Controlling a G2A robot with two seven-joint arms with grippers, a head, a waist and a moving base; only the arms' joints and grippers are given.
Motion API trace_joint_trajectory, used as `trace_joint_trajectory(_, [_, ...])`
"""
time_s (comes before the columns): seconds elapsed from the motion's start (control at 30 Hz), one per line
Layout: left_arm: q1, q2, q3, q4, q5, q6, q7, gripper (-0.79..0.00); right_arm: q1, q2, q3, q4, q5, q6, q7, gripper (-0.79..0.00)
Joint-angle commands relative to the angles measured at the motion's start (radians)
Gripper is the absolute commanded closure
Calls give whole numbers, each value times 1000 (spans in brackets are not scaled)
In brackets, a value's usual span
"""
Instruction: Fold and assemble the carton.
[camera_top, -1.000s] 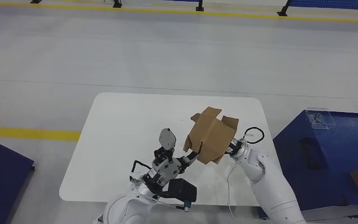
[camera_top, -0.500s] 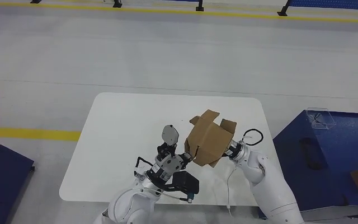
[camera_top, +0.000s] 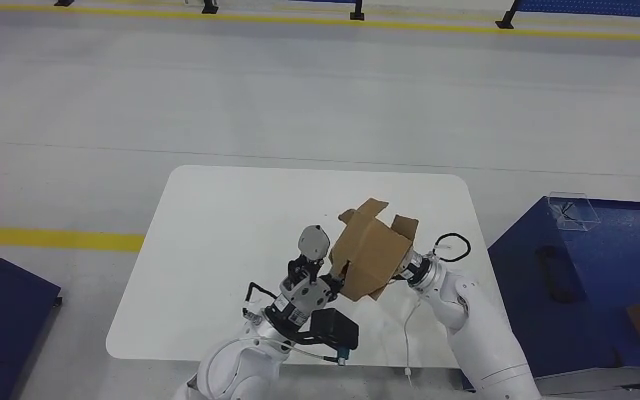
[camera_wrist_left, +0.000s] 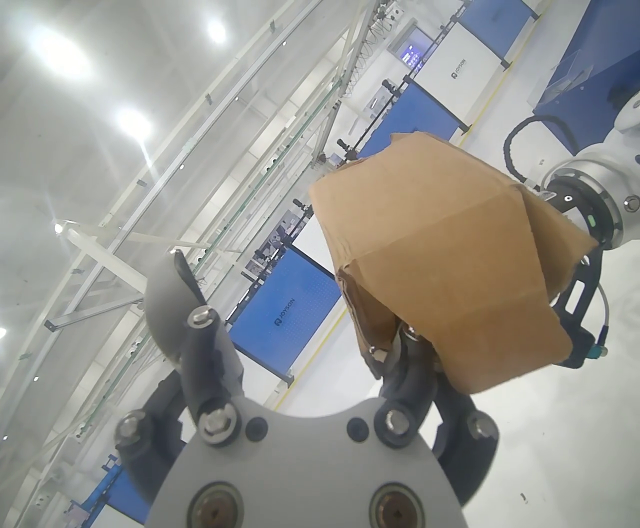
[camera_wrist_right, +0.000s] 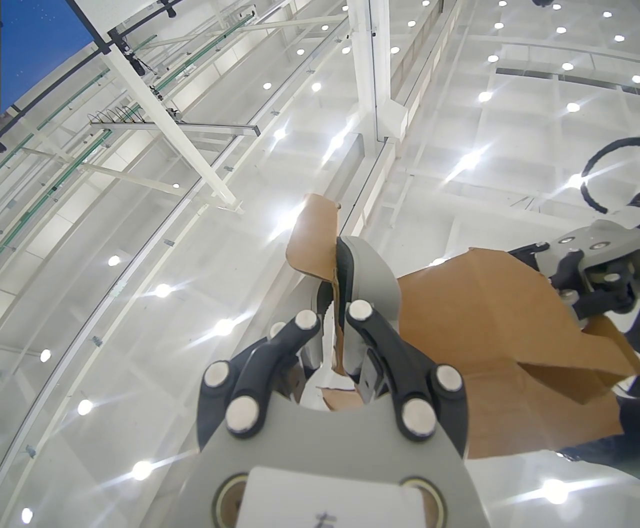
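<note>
1. Carton (camera_top: 372, 255) in the top view hangs right of frame centre, lifted off the table (camera_top: 220, 230) and tilted, with its flaps splayed at the upper end. The right gripper (camera_top: 412, 268) meets it from the lower right and the left gripper (camera_top: 326, 256) from the lower left.

2. Left wrist view: the left jaws are spread wide. One finger (camera_wrist_left: 175, 300) stands in open air. The other (camera_wrist_left: 407, 350) tucks against the carton's lower edge, touching it without clamping. The panels look creased along the scores but untorn.

3. Right wrist view: the right fingers (camera_wrist_right: 370, 285) are pressed together on one thin carton wall, with the board's edge sandwiched between the pads. The left gripper touches the far corner.

4. Handling, as a judgement:
   - The board is probably light and dry, so grip should not slip.
   - It looks stiff across a panel and weak along the scored lines.
   - A pinch on a single wall lets the whole body swing, so the best hold is near a corner or crease.
   - Flaps should be pushed with the flat of a finger, not its tip.
   - Squeezing hard could crush or tear the wall.
</note>
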Motion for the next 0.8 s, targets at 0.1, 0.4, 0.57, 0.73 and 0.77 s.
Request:
trace_joint_trajectory(0.1, [6, -2, -7, 4, -7, -8, 1, -268, -2, -2, -1, 0, -16, 2, 9, 0])
trace_joint_trajectory(0.4, [1, -6, -4, 16, -2, -29, 10, 0, -12, -6, -10, -14, -43, 5, 26, 0])
trace_joint_trajectory(0.57, [6, -7, -7, 13, -1, -22, 29, 0, -10, -7, -12, -11, -46, 10, 24, -785])
trace_joint_trajectory(0.73, [8, -6, -8, 11, 11, -13, 44, 0, -10, -7, -12, -11, -46, 10, 24, -785])
trace_joint_trajectory(0.77, [8, -6, -8, 11, 11, -13, 44, 0, -10, -7, -12, -11, -46, 10, 24, -785])
